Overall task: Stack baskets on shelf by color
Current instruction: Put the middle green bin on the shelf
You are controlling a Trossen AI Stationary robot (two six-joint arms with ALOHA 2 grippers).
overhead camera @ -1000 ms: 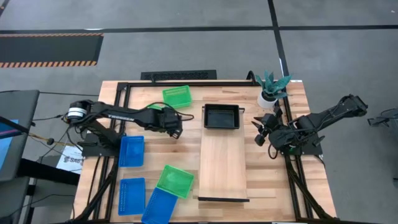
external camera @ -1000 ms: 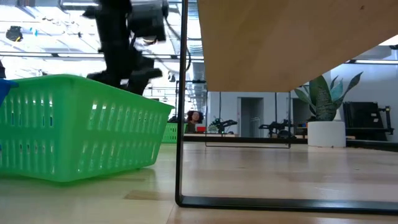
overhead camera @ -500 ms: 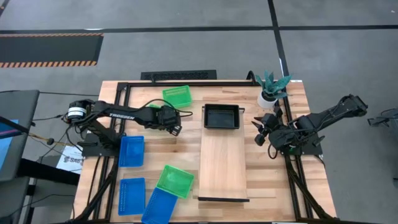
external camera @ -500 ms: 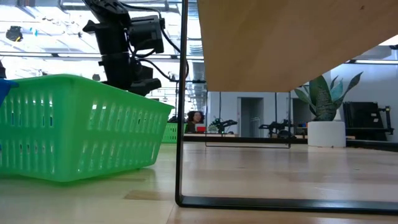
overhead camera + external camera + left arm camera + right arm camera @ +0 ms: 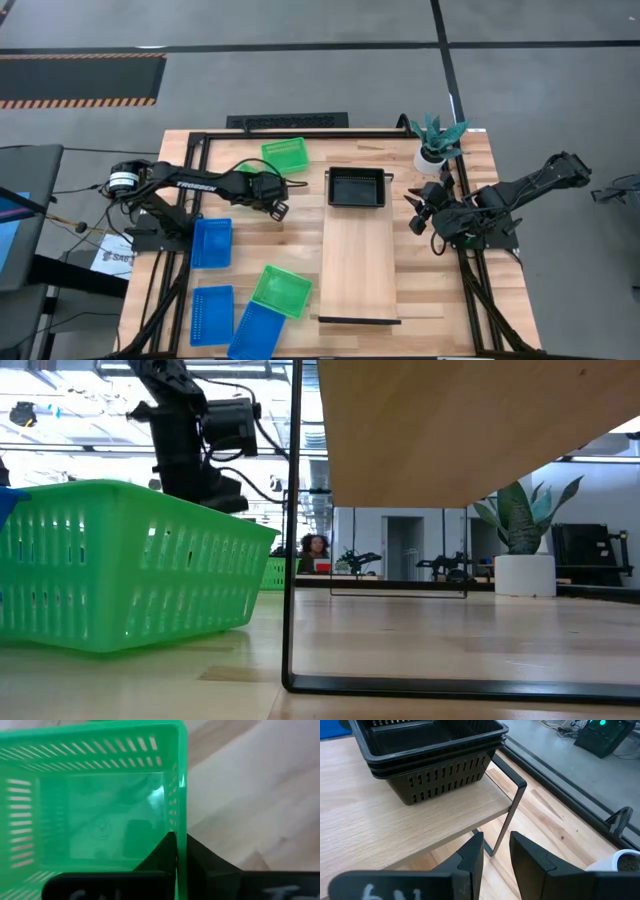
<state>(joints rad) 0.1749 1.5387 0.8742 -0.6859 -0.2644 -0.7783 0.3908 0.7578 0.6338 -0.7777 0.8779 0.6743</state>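
Grip is the thing to get right here: the left claw (image 5: 179, 851) has closed on the side wall of a green basket (image 5: 284, 154) at the far left of the surface (image 5: 440, 300), one finger inside the mesh and one outside. The wall is thin and springy, so the hold is probably narrow; I would lift slowly and keep the basket level, so it does not pivot around the pinch.

Black baskets (image 5: 427, 757) already sit nested at the far end of the shelf (image 5: 358, 260), so the green one wants the bare board just nearer the camera side of them, set square to the long edges. Carry it high enough to clear the black rail (image 5: 510, 810) and the black rim.

A second green basket (image 5: 281, 290) leans on a blue basket (image 5: 256, 330) near the front edge, with two more blue ones (image 5: 211, 242) to the left, all clear of the path. From above the third green one can be seen.

The right claw (image 5: 495, 855) waits with its fingers apart beside the shelf's far corner, near the potted plant (image 5: 435, 145).
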